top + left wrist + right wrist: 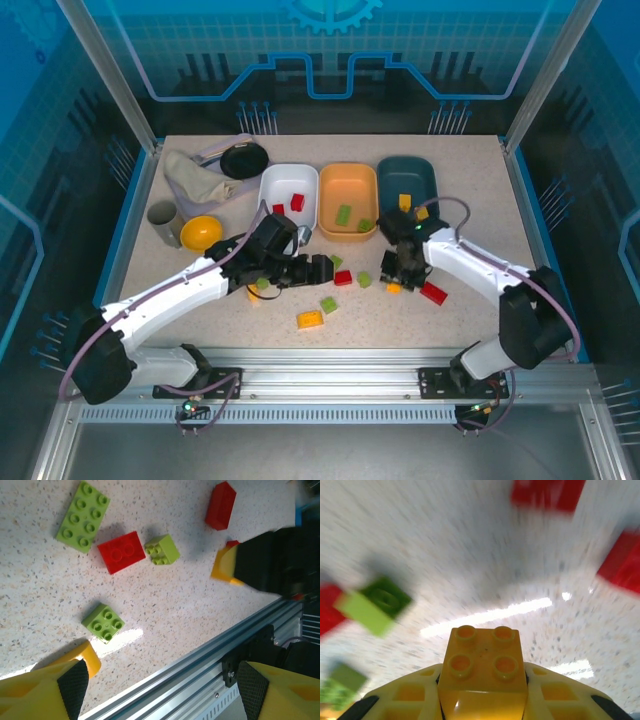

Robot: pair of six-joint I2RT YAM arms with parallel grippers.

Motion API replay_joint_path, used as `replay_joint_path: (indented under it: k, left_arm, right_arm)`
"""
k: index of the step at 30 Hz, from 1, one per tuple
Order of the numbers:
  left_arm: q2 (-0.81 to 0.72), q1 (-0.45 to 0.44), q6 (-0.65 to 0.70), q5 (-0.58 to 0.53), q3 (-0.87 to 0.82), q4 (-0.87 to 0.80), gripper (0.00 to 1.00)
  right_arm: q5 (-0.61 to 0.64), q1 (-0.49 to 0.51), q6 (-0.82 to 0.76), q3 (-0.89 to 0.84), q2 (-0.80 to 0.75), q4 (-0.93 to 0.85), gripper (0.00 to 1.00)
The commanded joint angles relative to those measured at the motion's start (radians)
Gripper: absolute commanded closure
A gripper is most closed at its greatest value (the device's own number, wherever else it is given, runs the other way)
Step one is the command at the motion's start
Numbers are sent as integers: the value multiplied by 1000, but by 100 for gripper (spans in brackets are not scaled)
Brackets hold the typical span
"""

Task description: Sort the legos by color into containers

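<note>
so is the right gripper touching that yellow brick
Touching. The right wrist view shows the yellow brick clamped between the fingers of the right gripper, no gap.

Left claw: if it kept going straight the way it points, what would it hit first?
Likely the bare table, between the small green lego and the metal rail; depth is unclear.

desk: speckled beige desk top [400, 325] | walls: blue-lit translucent panels [330, 50] with circuit pattern, 12 o'clock | frame: silver aluminium posts [108, 75], 10 and 2 o'clock | edge: grooved aluminium rail [330, 365], 6 o'clock
</note>
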Motion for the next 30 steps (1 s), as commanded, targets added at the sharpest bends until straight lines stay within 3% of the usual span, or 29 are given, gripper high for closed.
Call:
replay_joint_path:
  k: [1, 5, 10, 17, 22, 25, 30]
  left_arm:
    - [27, -7, -31, -62, 94, 13, 18]
    - [93, -4, -46, -89, 169, 21, 18]
    - [168, 3, -50, -109, 254, 10, 18]
    - [199, 13, -71, -134, 285, 7, 19]
    - [178, 13, -97, -159, 264, -4, 18]
    - [160, 12, -111, -172, 243, -16, 19]
    - [163, 12, -134, -176, 235, -50, 19]
  right_arm:
    - [114, -109, -182, 123, -32, -37, 78]
    - [34, -243, -359, 279, 84, 42, 79]
    - [-40, -303, -506, 529, 330, 51, 79]
    - [-106, -330, -526, 757, 608, 5, 78]
    - [-126, -328, -502, 837, 722, -18, 78]
    - [-125, -331, -478, 848, 755, -33, 72]
    - [-111, -334, -465, 839, 758, -35, 53]
